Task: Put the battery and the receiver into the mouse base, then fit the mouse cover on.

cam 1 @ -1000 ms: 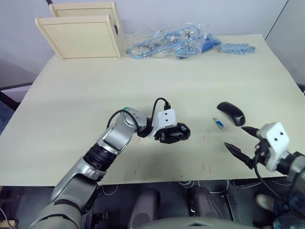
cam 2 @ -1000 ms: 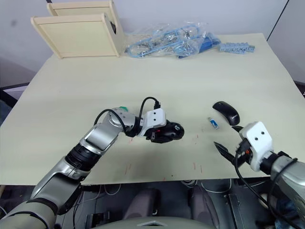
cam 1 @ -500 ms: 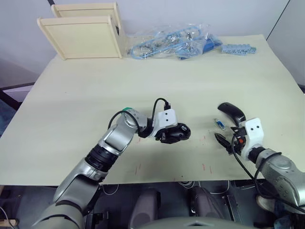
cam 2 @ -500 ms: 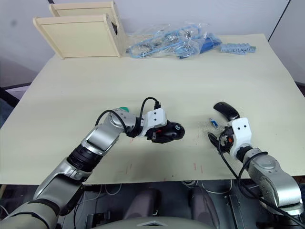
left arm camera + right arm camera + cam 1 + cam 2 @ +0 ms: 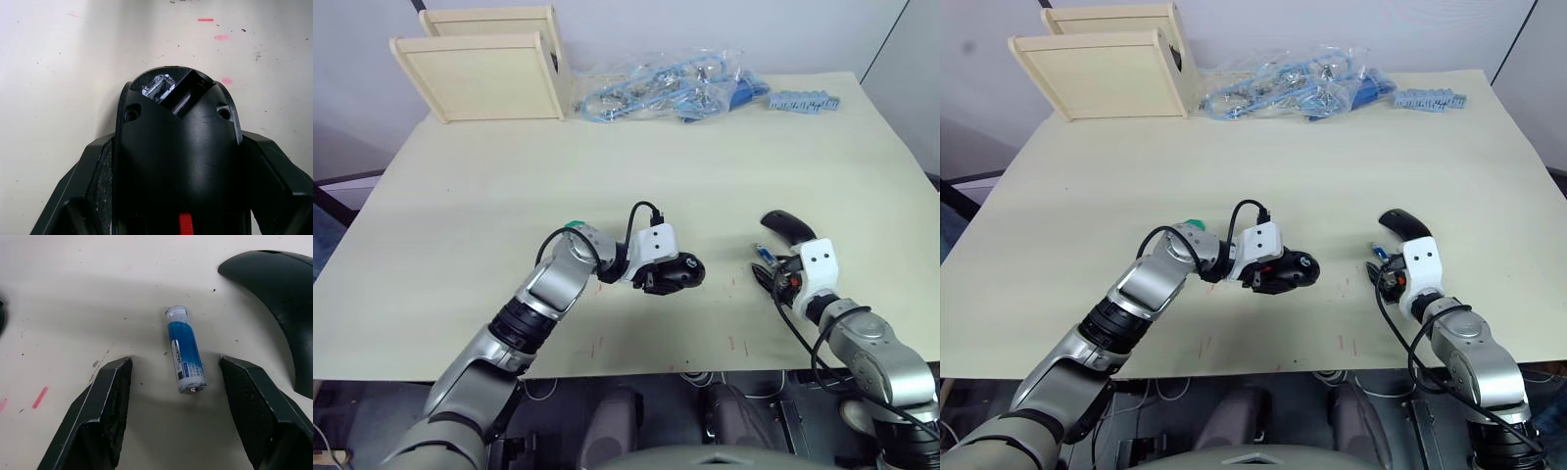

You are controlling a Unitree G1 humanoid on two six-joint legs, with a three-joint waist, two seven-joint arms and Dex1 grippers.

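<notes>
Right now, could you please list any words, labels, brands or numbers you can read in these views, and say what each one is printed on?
Nothing can be read for certain.
Battery: small white print runs along its blue label, too small to make out.
Mouse base: no lettering visible.
Mouse cover: no lettering visible.
Plastic bags at the far edge of the table: any print is too small to read.

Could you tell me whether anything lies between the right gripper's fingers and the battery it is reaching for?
Nothing visible does. The right gripper is open, its fingers on either side of the battery, with bare table between them. The mouse cover lies off to one side, apart from the battery.
</notes>
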